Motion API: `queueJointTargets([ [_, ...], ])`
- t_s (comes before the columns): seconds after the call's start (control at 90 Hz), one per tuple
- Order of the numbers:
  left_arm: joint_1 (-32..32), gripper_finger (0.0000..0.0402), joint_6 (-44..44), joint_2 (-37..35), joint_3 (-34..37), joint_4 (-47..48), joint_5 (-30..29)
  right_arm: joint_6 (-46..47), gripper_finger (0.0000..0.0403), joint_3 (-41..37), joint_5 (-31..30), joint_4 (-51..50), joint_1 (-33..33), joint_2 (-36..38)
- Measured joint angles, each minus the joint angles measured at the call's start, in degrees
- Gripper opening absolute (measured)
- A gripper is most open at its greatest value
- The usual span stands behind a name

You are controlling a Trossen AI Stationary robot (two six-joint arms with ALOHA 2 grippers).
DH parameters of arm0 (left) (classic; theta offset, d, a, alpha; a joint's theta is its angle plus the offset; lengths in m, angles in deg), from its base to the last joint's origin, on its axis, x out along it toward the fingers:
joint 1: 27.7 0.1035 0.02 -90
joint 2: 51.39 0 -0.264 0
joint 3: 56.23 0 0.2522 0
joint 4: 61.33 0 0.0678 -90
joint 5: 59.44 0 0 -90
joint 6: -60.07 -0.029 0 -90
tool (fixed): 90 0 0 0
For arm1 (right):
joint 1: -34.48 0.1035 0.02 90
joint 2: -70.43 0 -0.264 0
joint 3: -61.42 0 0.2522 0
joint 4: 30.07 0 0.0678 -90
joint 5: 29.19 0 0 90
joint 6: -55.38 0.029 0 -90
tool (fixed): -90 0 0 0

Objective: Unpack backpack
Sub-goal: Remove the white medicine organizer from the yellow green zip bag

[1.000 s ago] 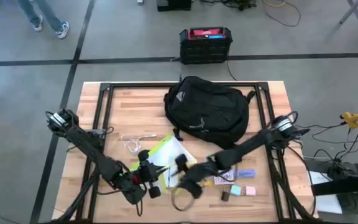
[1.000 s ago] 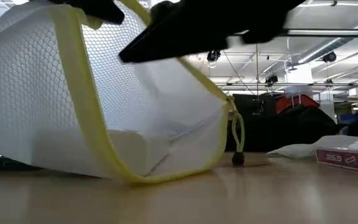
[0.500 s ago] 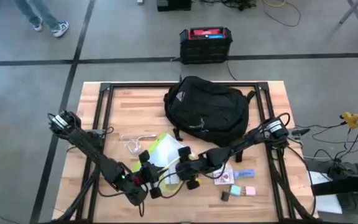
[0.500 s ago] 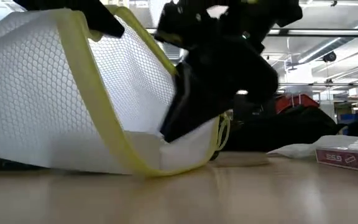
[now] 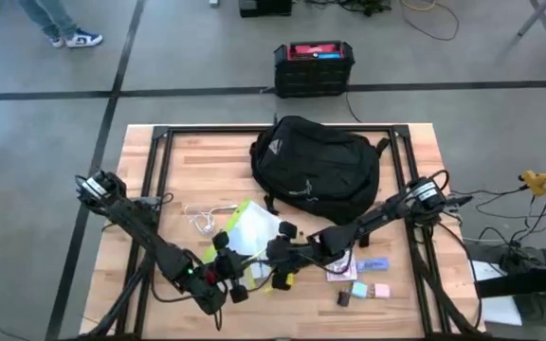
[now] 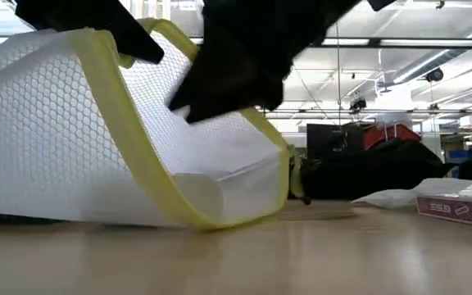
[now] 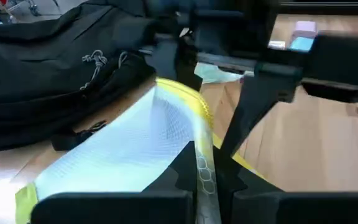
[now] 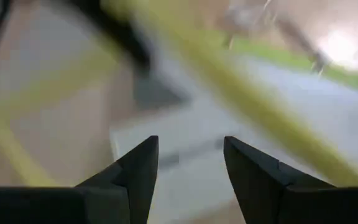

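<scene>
High view is showing me the backpack (image 5: pixel 315 169) lying slumped toward twelve o'clock on the table (image 5: pixel 188 170), well apart from both grippers. I am judging it soft, floppy and fairly bulky, so I am planning any hold on a strap or zip pull rather than the sagging fabric. Toward six o'clock, the left gripper (image 7: pixel 202 177) is clamping the yellow rim of a white mesh pouch (image 7: pixel 135 152). The right gripper (image 8: pixel 188 168) is hovering at the pouch's mouth with its fingers spread and empty. Small packets (image 5: pixel 366 280) are lying toward five o'clock.
</scene>
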Motion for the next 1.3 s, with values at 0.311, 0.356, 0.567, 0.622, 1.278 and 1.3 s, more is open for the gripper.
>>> queueJointTargets([
  [0.311,0.09,0.0,0.01,0.0,0.0,-0.04,-2.06,6.98,0.0163,0.09,-12.72,-0.27,0.05,-6.33],
  [0.356,0.09,0.0,0.0,0.0,0.0,0.02,-2.02,7.51,0.0164,0.14,-13.54,-2.4,-0.1,-6.63],
  [0.567,0.11,0.0,0.04,0.0,0.04,0.29,-0.77,6.44,0.0172,0.7,-20.79,-13.41,-1.93,-5.03],
  [0.622,0.11,0.0,0.04,0.0,0.04,0.0,-0.75,4.92,0.0174,0.69,-21.15,-14.49,-2.83,-4.08],
  [1.278,-0.04,0.0,0.02,0.07,0.04,0.0,-0.4,0.42,0.0244,-1.97,-17.56,2.43,-2.75,-2.25],
  [1.3,-0.04,0.0,0.02,0.07,0.04,0.0,-0.4,0.49,0.0249,-2.18,-17.53,3.63,-2.75,-2.46],
])
